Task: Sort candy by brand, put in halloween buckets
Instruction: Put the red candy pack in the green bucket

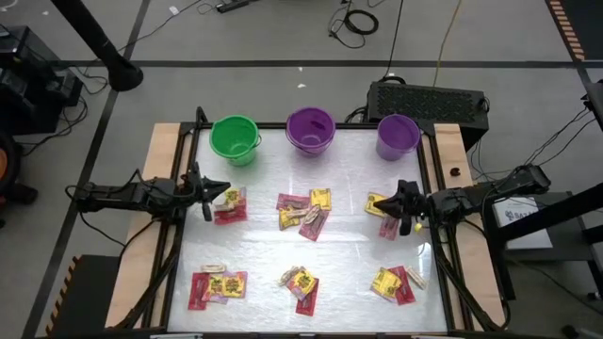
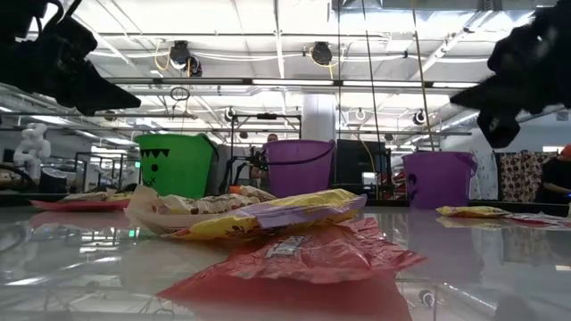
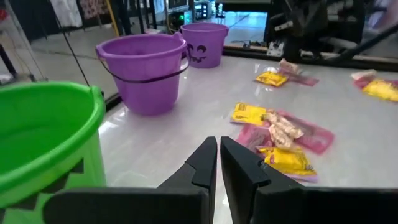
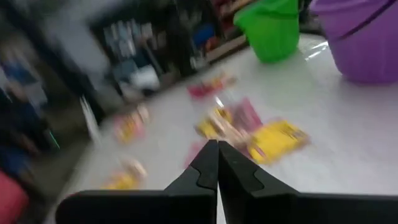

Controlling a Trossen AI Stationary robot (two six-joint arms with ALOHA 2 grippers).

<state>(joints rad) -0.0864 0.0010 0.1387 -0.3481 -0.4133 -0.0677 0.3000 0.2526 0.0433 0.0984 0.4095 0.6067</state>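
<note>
Three halloween buckets stand in a row along the table's far edge: green (image 1: 235, 139), deep purple (image 1: 310, 130), lavender (image 1: 398, 137). The candy lies in several small heaps of red, yellow and tan packets, three across the middle (image 1: 303, 211) and three near the front (image 1: 301, 284). My left gripper (image 1: 222, 190) hovers at the left side, above the heap there (image 1: 229, 205), shut and empty; in its wrist view (image 3: 217, 155) it points past the green bucket (image 3: 43, 137). My right gripper (image 1: 377, 201) hovers at the right side over another heap (image 1: 386, 224), shut and empty (image 4: 217, 152).
A black box with a grille (image 1: 429, 99) sits just behind the table's far right corner. Wooden strips (image 1: 151, 217) run along the table's left and right sides. Bare white tabletop (image 1: 283, 250) lies between the middle and front heaps.
</note>
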